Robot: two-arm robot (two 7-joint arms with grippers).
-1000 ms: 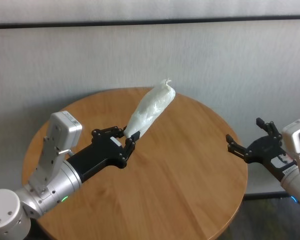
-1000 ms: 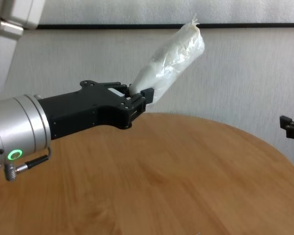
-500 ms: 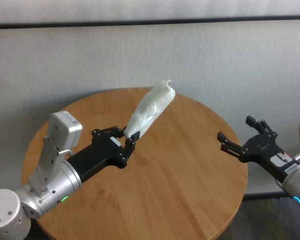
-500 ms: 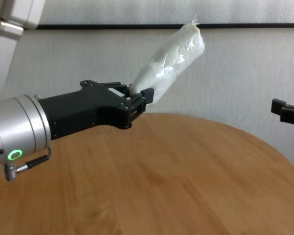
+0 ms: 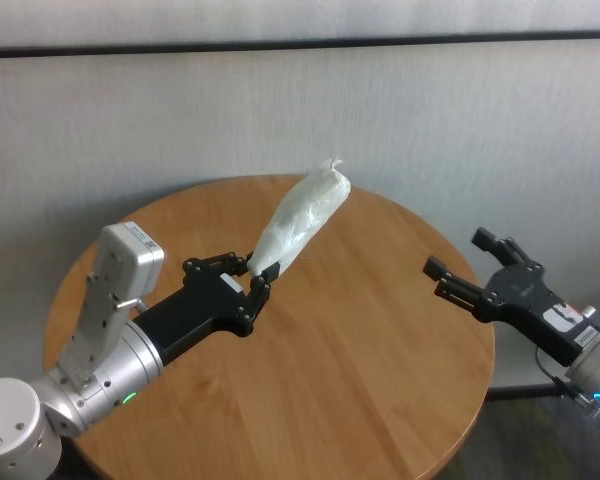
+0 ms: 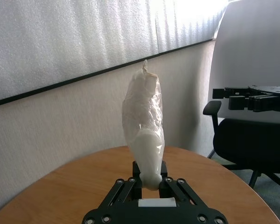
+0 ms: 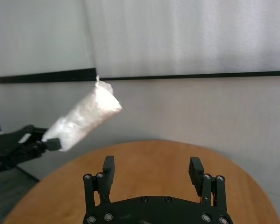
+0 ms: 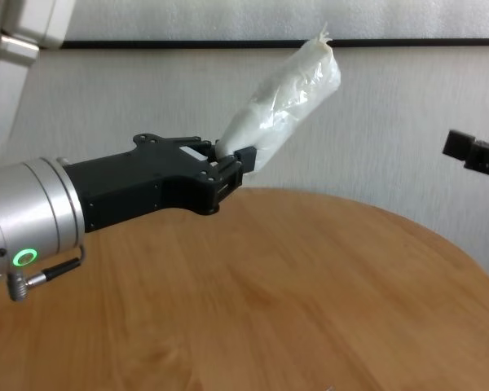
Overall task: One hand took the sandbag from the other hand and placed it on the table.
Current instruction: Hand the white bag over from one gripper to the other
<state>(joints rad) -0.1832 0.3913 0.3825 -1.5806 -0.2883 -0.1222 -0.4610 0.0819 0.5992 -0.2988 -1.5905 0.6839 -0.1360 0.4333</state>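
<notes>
My left gripper (image 5: 257, 281), on the wrist with the green ring light, is shut on the lower end of the white sandbag (image 5: 300, 218) and holds it up above the round wooden table (image 5: 380, 360), tied tip upward. The bag also shows in the chest view (image 8: 289, 102), the left wrist view (image 6: 143, 128) and the right wrist view (image 7: 83, 117). My right gripper (image 5: 458, 265), on the wrist with the blue ring light, is open and empty in the air at the table's right edge, well apart from the bag. Its fingers (image 7: 107, 171) point toward the bag.
A grey textured wall with a black rail (image 5: 380, 42) runs behind the table. A black office chair (image 6: 252, 140) stands beyond the table's right side, below my right gripper (image 6: 252, 100).
My right gripper has moved left and up toward the table and the bag, still open. My left gripper and the sandbag have not moved.
</notes>
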